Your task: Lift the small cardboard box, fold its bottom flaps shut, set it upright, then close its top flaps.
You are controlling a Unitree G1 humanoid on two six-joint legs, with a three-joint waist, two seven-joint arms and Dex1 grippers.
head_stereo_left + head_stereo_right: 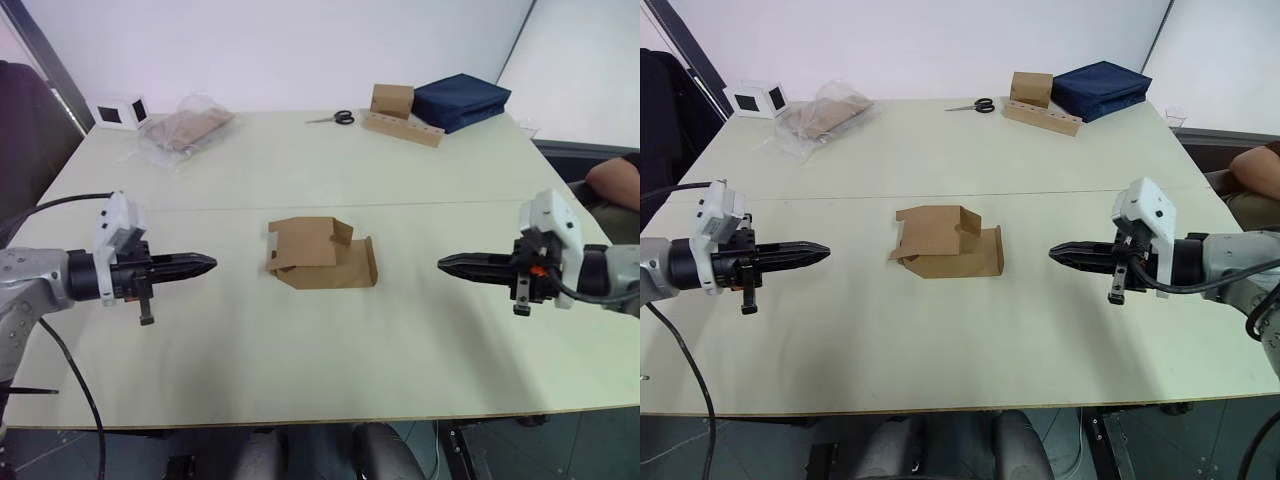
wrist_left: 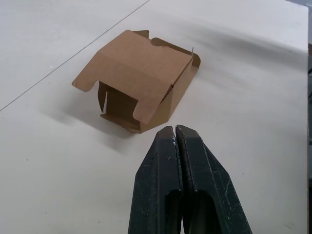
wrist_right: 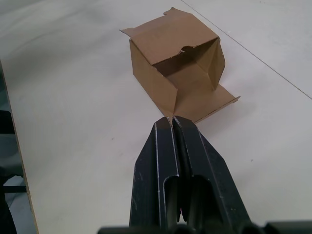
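On either side of the tabletop point(image 1: 420, 330), the left gripper point(image 1: 205, 265) and right gripper point(image 1: 447, 264) hover with fingers pressed together, tips aimed inward. Between them, well apart from both, the small cardboard box point(image 1: 318, 253) lies on its side, flaps loose at both open ends and one flap flat on the surface. Lifting it likely calls for spreading both grippers first, then closing in evenly on opposite walls, not on the floppy flaps, so it doesn't collapse or skid.

Box point(image 1: 320, 255) on table point(image 1: 300, 350), between grippers
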